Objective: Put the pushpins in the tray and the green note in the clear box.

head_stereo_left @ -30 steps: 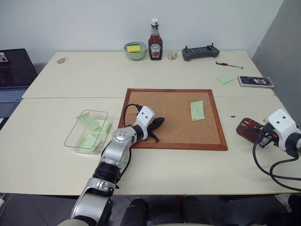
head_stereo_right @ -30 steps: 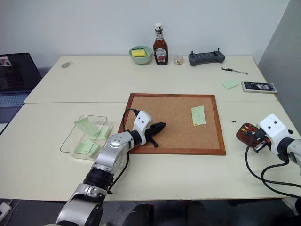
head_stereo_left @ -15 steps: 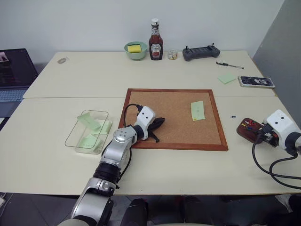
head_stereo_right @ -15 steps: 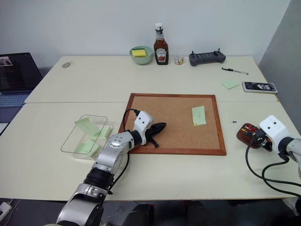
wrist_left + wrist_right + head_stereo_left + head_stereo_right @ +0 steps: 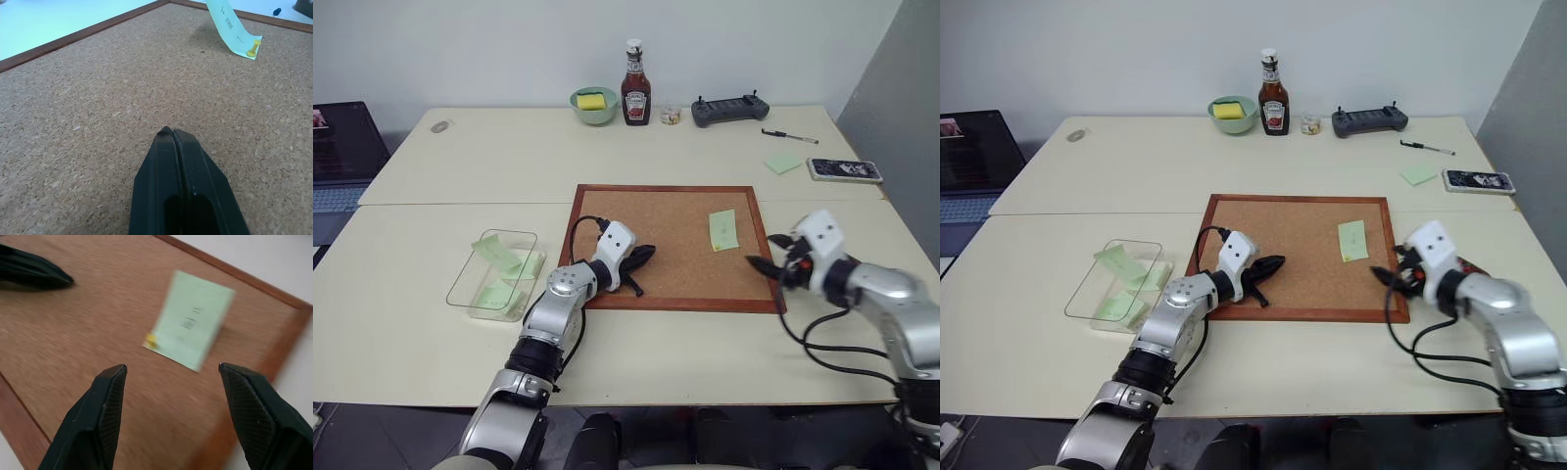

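A thin pale-green note point(image 5: 723, 229) lies on the grainy, wood-framed corkboard point(image 5: 675, 284), pinned by a yellow pushpin point(image 5: 253, 48) that the wrist views make out. The left gripper point(image 5: 168, 133) rests on the cork, fingers pressed together. The right gripper point(image 5: 171, 374) hovers near the note with fingers apart; the clear box point(image 5: 495, 273) already holds green slips.

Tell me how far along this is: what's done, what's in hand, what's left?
Done: several green slips lie in the clear box. In hand: nothing; the right claw is open above the corkboard's right edge, facing the green note, while the left claw rests shut on the cork. Left: a yellow pushpin pins that note; pull it, tray it, box the note.
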### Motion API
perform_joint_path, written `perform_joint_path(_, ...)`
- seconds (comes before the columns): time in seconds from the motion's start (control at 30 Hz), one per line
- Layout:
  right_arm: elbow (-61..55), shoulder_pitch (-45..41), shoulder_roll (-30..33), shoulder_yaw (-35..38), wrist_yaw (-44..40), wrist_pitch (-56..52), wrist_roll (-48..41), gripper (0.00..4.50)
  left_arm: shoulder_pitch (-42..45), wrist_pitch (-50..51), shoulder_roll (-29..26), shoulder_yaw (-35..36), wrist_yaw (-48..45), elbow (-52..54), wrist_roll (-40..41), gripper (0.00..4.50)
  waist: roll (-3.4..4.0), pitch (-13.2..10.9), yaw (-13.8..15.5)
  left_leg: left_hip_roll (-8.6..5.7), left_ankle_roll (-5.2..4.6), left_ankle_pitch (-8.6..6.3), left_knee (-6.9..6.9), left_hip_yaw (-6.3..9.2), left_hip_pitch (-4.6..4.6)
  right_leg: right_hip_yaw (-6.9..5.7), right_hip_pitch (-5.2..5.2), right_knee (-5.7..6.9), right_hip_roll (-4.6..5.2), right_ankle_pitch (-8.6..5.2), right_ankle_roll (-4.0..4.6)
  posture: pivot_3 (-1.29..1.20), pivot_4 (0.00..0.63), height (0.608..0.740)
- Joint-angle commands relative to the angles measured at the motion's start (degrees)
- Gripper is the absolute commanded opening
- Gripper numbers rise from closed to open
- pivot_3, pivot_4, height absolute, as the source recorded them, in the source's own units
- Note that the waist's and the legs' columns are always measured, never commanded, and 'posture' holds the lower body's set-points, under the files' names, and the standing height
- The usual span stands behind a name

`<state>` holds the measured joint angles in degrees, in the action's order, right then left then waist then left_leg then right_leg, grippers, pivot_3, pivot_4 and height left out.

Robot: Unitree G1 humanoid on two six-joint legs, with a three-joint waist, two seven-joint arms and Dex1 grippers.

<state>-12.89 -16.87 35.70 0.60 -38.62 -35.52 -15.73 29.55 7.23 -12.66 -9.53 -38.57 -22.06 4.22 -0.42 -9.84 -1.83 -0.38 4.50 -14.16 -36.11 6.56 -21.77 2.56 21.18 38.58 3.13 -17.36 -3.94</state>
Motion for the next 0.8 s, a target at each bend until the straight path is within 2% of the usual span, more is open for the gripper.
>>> perform_joint_path(0.03, 4.9, -4.26, -2.79, -2.61, 1.35, 4.36, 2.71, 3.17, -1.87, 1.71, 0.0, -0.82, 0.48, -1.78, -1.05, 0.0, -0.02, 0.0, -0.01, 0.01, 0.0, 0.0, 0.0, 0.0, 0.01, 0.0, -0.01, -0.02, 0.0, 0.0, 0.0, 0.0, 0.15, 0.74)
perform_joint_path(0.3, 13.5, -8.15, -5.22, -4.85, 0.95, 9.33, 5.55, 3.17, -2.34, 2.17, -0.03, -0.85, 0.83, -0.89, -0.97, 0.0, -0.01, 0.0, -0.01, 0.01, 0.0, 0.0, 0.01, 0.02, 0.0, -0.02, 0.03, 0.02, -0.01, 0.01, 0.02, 0.0, 0.15, 0.74)
perform_joint_path(0.4, 15.12, -8.71, -5.75, -5.01, 0.77, 10.29, 6.12, 2.7, -2.35, 2.28, 0.03, -0.88, 0.91, -0.78, -1.0, 0.0, -0.01, 0.0, -0.01, 0.02, 0.0, 0.0, 0.02, 0.02, 0.01, -0.02, 0.03, 0.02, -0.01, 0.01, 0.01, 0.0, 0.15, 0.74)
perform_joint_path(0.5, 16.09, -9.0, -6.21, -5.45, 0.6, 10.92, 6.51, 1.98, -2.34, 2.32, 0.0, -0.89, 0.86, -0.73, -1.0, 0.0, -0.01, 0.0, -0.02, 0.01, 0.0, 0.0, 0.02, 0.02, 0.01, -0.01, 0.03, 0.03, -0.01, 0.01, 0.02, 0.0, 0.15, 0.74)
perform_joint_path(0.8, 17.64, -9.94, -7.06, -6.02, 0.26, 11.96, 7.44, 0.28, -2.6, 2.43, -0.34, -0.75, 0.76, -0.27, -0.99, 0.0, -0.01, 0.0, -0.02, 0.01, 0.0, 0.0, 0.02, 0.02, 0.01, -0.01, 0.03, 0.04, -0.01, 0.01, 0.02, 0.0, 0.15, 0.74)
